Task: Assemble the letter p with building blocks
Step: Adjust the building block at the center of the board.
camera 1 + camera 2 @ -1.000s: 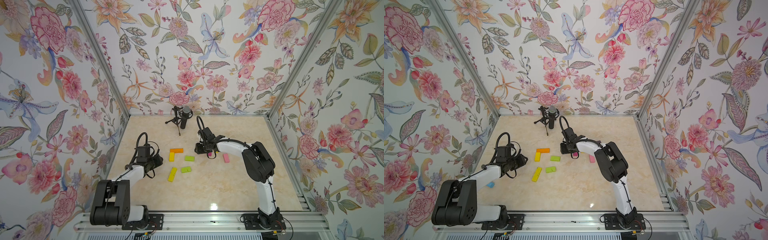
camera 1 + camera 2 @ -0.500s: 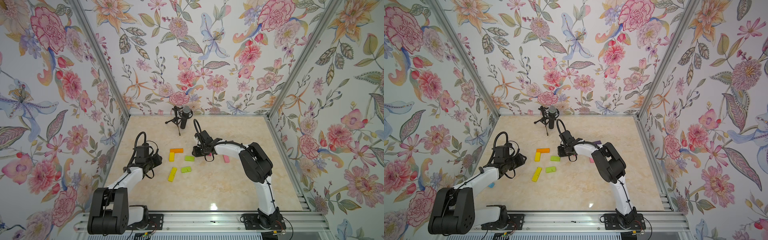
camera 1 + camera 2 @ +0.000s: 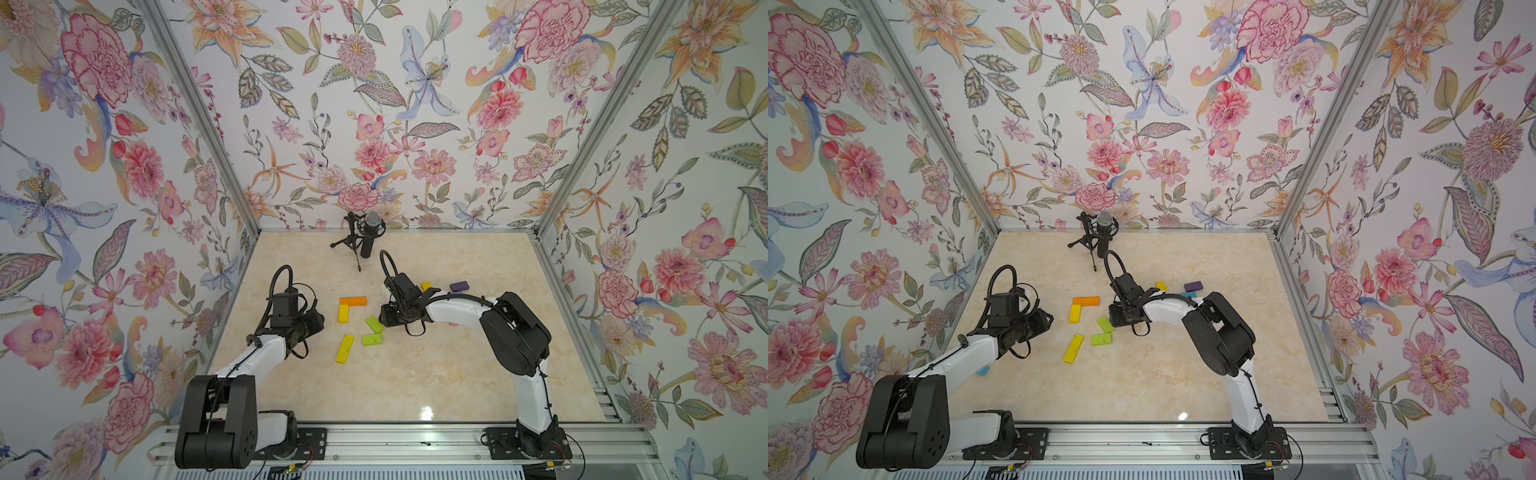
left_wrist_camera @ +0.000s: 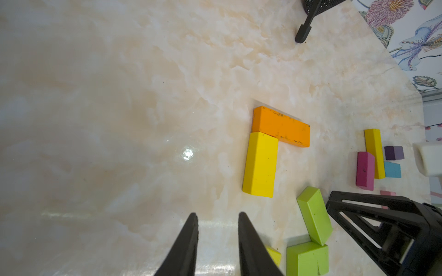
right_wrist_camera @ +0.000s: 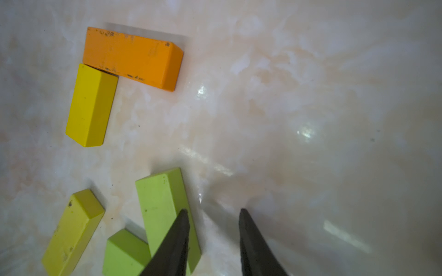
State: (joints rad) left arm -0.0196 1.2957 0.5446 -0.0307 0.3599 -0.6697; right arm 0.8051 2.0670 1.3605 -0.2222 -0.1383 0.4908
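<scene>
An orange block [image 3: 353, 300] and a short yellow block [image 3: 343, 313] lie joined in an L in both top views. A tilted lime block [image 3: 375, 324] touches a second lime block [image 3: 371, 339], beside a long yellow block [image 3: 345, 349]. My right gripper [image 5: 213, 211] is open with bare table between its fingers; one finger sits over the edge of the tilted lime block [image 5: 165, 205]. My left gripper [image 4: 218, 215] is open and empty, just short of the yellow block [image 4: 260, 165]. Its fingers partly hide the long yellow block.
Magenta [image 4: 365, 170], yellow [image 4: 374, 153], purple [image 4: 394, 153], teal [image 4: 392, 170] and pink [image 4: 388, 193] blocks cluster beyond the right arm. A black microphone on a tripod [image 3: 368, 237] stands at the back. In a top view a blue block [image 3: 983, 370] lies by the left arm.
My right gripper has moved left, up against the upper lime block, and that block has turned from level to slanted. The left gripper has shifted only slightly.
</scene>
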